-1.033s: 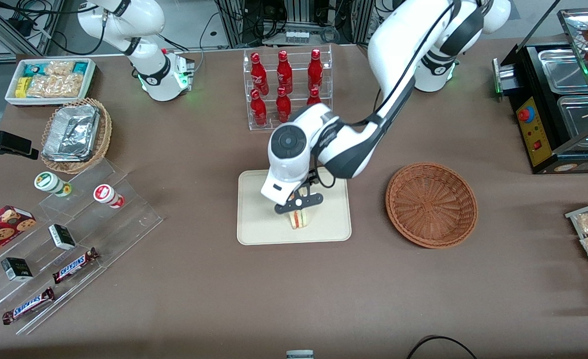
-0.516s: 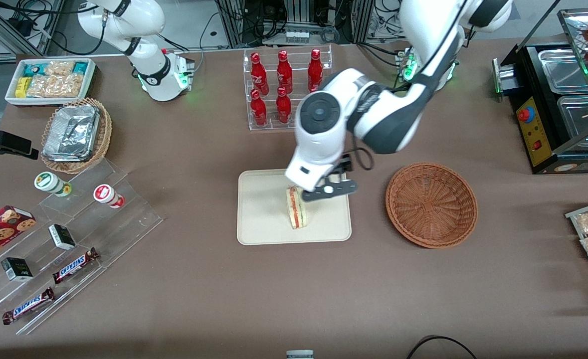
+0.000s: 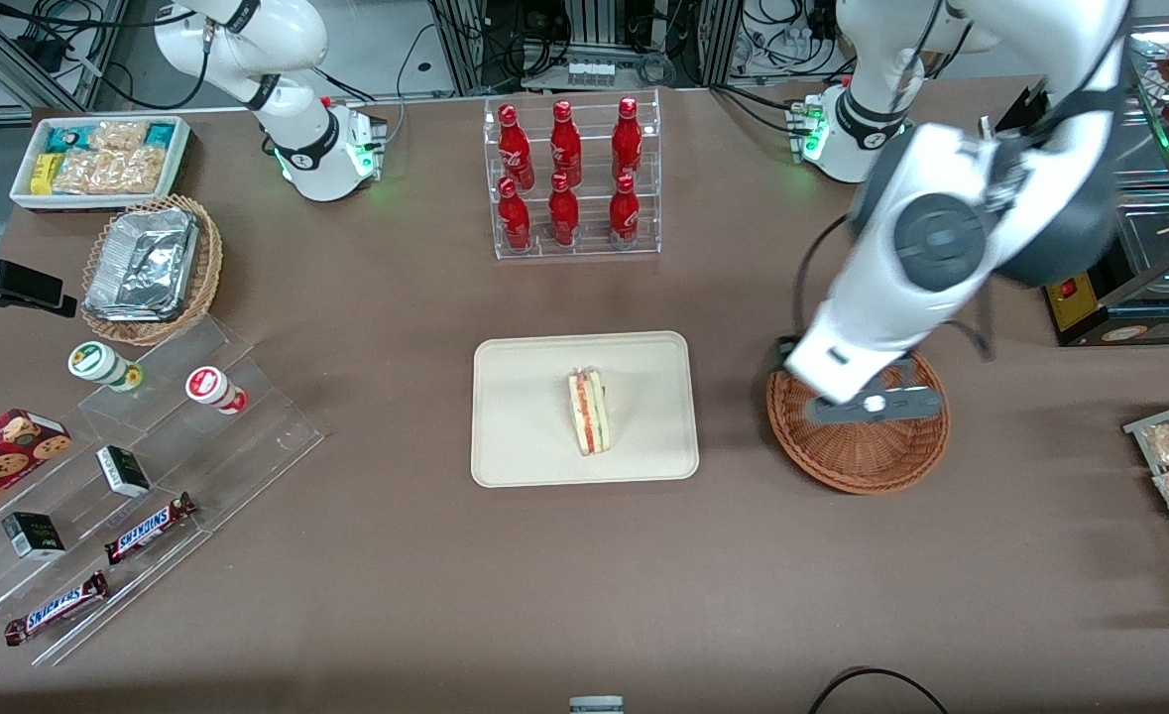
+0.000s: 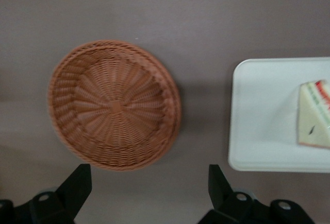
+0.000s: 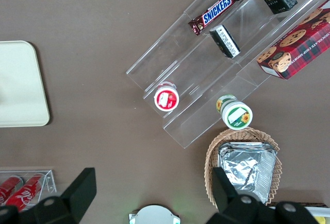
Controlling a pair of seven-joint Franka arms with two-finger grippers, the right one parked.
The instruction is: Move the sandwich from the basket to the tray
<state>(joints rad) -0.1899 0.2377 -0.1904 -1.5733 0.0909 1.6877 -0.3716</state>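
The sandwich (image 3: 589, 412) sits on the tray (image 3: 525, 451), roughly in its middle and clear of the rim, resting on its side with the red and green filling edge showing. The basket (image 3: 857, 466) beside the tray holds nothing, and in the wrist view its woven floor (image 4: 113, 105) is bare. By my reckoning the delivery is done, and the step in hand is getting the arm clear.

The claw (image 3: 874, 405) hangs over the basket with its fingers (image 4: 77, 183) spread wide and nothing between them. To finish well, I'd say it wants its present height kept through a swing toward the working arm's end of the tabletop (image 3: 584, 595), so that no finger catches the wicker rim and drags the basket. There's no cause to pass over the tray, where a brush could tip the wedge.

As for what I can't make out: from the front, the arm's white wrist covers the part of the basket farther from the camera, and how high the claw rides above the weave is hard to judge. The wrist view cuts off the sandwich (image 4: 315, 115) and the tray (image 4: 258, 131) at the frame's edge. Whether the bread sits flat or leans a little, I can't tell.
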